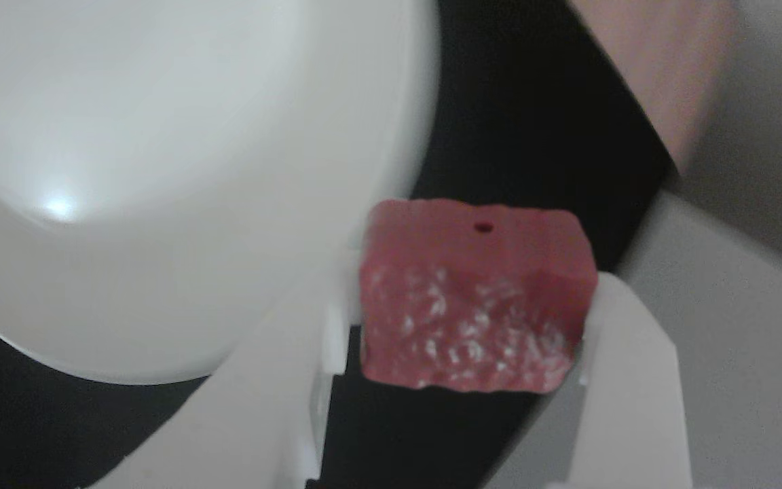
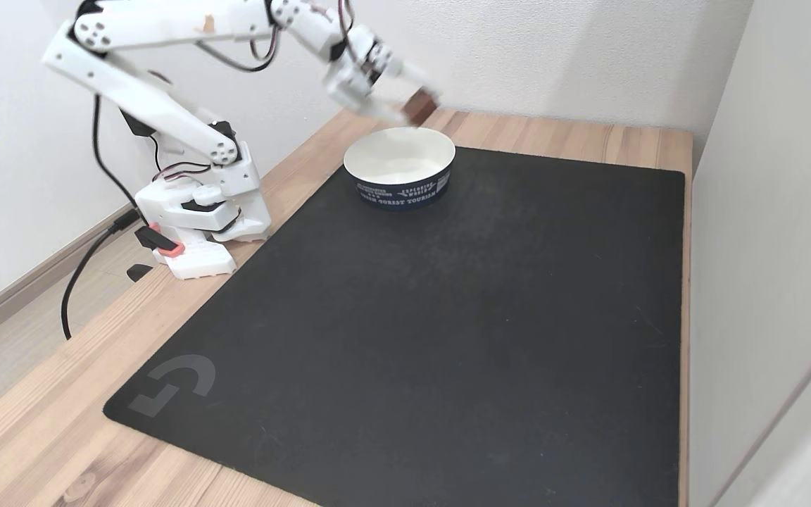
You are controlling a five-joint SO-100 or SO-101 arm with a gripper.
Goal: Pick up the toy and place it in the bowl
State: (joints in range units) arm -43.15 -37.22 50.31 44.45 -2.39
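The toy (image 1: 476, 299) is a dark-red block with a whitish embossed face and a tiny hole on top. My white gripper (image 1: 466, 326) is shut on it, one finger on each side. In the fixed view the gripper (image 2: 416, 105) holds the toy (image 2: 419, 107) in the air just above the far rim of the bowl (image 2: 400, 167). The bowl is round, white inside, with a dark blue printed band outside. In the other view the bowl (image 1: 126, 170) spreads over the upper left, its white inside bare, and the toy hangs just right of its rim.
The bowl stands at the far end of a large black mat (image 2: 448, 317) on a wooden table (image 2: 39, 429). The arm's base (image 2: 198, 225) sits at the mat's left with a black cable trailing off the table. White walls close in behind and on the right.
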